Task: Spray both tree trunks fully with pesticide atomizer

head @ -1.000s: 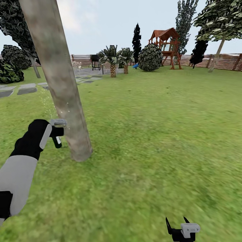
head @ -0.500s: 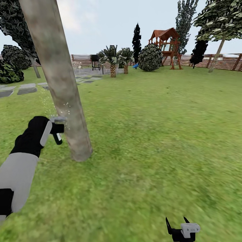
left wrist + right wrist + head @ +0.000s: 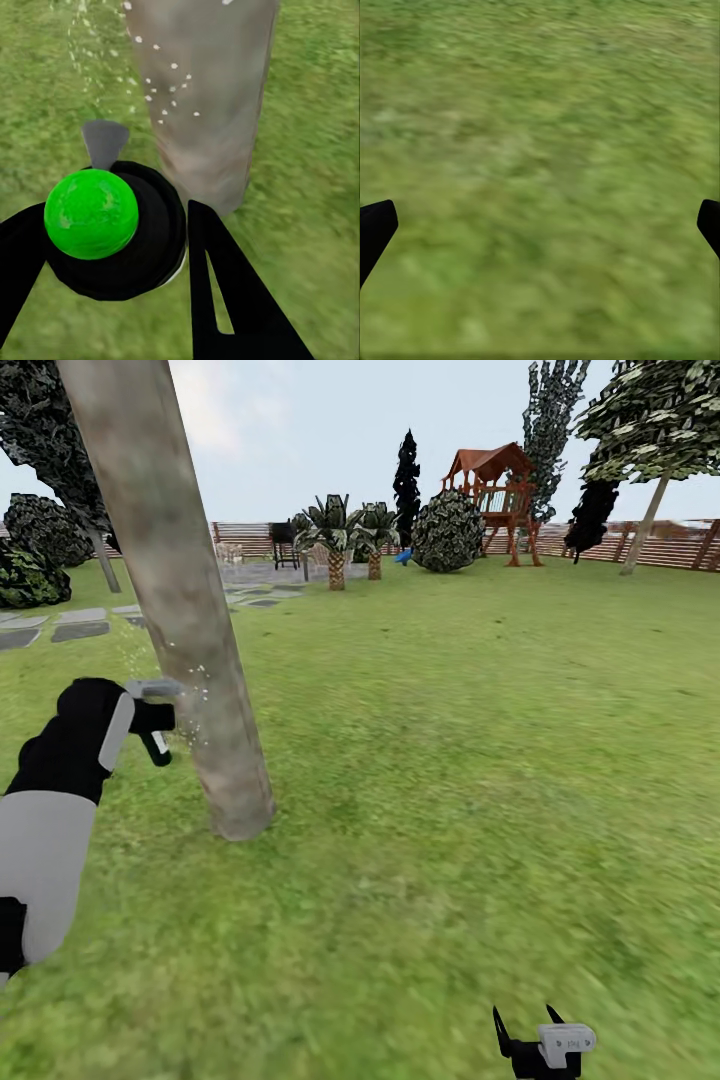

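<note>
Tree trunk [image 3: 180, 610] at 11 o'clock, left gripper [image 3: 160, 732] with pesticide atomizer [image 3: 152, 690] just left of it. Playhouse [image 3: 497, 500] far at 1 o'clock, right gripper [image 3: 527, 1030] at 5.

Head cam fwd over lawn [image 3: 450, 760]; L wrist close on trunk [image 3: 202, 97], shared.

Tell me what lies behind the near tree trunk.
Past the tree trunk, grass and grey stepping stones show at its sides. Whatever sits directly behind it is hidden.
</note>
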`<state>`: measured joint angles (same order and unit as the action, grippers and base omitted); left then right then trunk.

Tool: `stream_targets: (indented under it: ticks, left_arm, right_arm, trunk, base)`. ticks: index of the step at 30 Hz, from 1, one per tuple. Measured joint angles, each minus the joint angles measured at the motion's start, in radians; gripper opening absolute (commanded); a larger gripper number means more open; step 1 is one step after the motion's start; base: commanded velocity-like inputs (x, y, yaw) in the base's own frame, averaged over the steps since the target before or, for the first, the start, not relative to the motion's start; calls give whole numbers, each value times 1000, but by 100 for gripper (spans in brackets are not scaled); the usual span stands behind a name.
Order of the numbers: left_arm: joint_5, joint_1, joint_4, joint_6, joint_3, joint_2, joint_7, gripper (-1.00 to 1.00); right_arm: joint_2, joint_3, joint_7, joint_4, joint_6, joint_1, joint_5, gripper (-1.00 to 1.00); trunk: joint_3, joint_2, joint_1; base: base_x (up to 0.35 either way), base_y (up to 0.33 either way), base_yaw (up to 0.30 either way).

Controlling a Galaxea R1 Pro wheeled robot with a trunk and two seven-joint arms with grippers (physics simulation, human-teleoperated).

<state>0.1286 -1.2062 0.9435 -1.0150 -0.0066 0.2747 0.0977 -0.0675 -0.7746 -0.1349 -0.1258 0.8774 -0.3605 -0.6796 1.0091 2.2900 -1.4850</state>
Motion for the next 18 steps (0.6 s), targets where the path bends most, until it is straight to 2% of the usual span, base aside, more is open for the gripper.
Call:
stream_targets:
  ticks: [1, 4, 5, 6, 7, 8, 10, 12, 15, 18]
  left_arm:
    - [6, -2, 0, 0, 0, 8, 0, -100]
    - [20, -2, 2, 0, -2, -10, -1, -100]
    - [23, -3, 2, -1, -3, -28, -1, -100]
    - [22, -4, 3, -2, -4, -64, -1, -100]
    - [27, -4, 3, -2, -6, -87, -1, -100]
    - [8, -4, 2, -3, -6, -91, -1, -100]
    - [5, -4, 2, -4, -3, -85, -1, -100]
    - [-4, -4, 12, -5, -1, -48, -1, -100]
    - [-5, 9, 21, -3, -3, -24, 0, -100]
    - [4, 30, 21, -2, -7, -35, 0, -100]
  right_arm:
    - [0, 0, 0, 0, 0, 0, 0, 100]
    - [0, 0, 0, 0, 0, 0, 0, 100]
    - [0, 0, 0, 0, 0, 0, 0, 100]
    - [0, 0, 0, 0, 0, 0, 0, 100]
    - [0, 0, 0, 0, 0, 0, 0, 100]
    - [0, 0, 0, 0, 0, 0, 0, 100]
    - [0, 0, 0, 0, 0, 0, 0, 100]
    - [0, 0, 0, 0, 0, 0, 0, 100]
    - [0, 0, 0, 0, 0, 0, 0, 100]
    - [0, 0, 0, 0, 0, 0, 0, 100]
  trunk:
    - [0, 0, 0]
    - [0, 0, 0]
    - [0, 0, 0]
    - [0, 0, 0]
    - [0, 0, 0]
    - [0, 0, 0]
    - [0, 0, 0]
    - [0, 0, 0]
    - [0, 0, 0]
    - [0, 0, 0]
  base:
    - [0, 0, 0]
    - [0, 0, 0]
    - [0, 0, 0]
    - [0, 0, 0]
    - [0, 0, 0]
    - [0, 0, 0]
    - [0, 0, 0]
    - [0, 0, 0]
    - [0, 0, 0]
    - [0, -74, 0]
